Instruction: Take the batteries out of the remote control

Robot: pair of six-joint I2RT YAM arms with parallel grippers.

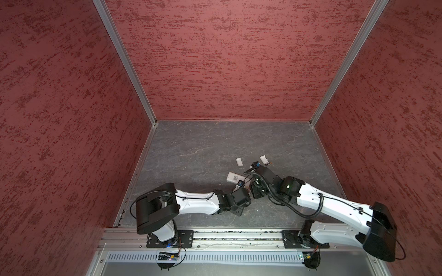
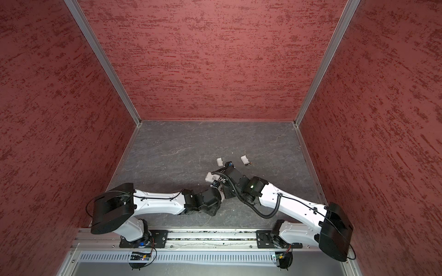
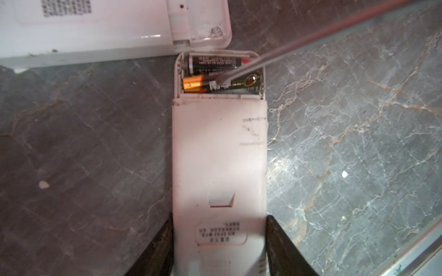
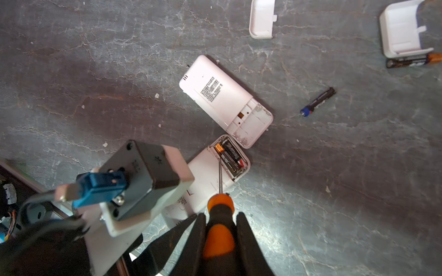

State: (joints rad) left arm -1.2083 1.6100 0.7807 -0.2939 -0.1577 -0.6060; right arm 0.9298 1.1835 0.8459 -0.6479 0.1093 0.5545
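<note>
Left gripper [image 3: 218, 224] clamps the remote [image 3: 218, 155] by its sides at the label end. Right gripper [image 4: 220, 216] is closed on the screwdriver [image 4: 220, 229], tip resting mid-length on the orange-ended battery [image 3: 222, 83].

Clock as in a top view, 12 at the far wall. The remote sits a little toward 5 o'clock of table [image 1: 191, 148] centre, mostly hidden under both wrists. Its long axis runs 6-to-12, open battery bay [image 3: 178, 76] toward 12. Both batteries [image 4: 229, 156] lie crosswise in the bay, axes 9-to-3. The orange end points to 9, and the second battery [image 3: 212, 63] sits on its 12 side.

Risks, my read:
- The tip is on a round slick label, not under an end, so a push likely skids off and jabs the bay wall.
- Levering up may tip the remote, since it's held only at the 6 o'clock end.
- A freed battery can pop out and roll.
- The empty remote [image 4: 222, 100] lies just beside the bay's 12 o'clock edge, touching or not I cannot tell, and may block the exit or get shoved.

A loose battery [image 4: 318, 101] and covers [image 4: 262, 19] lie further out, toward 12 to 1
</note>
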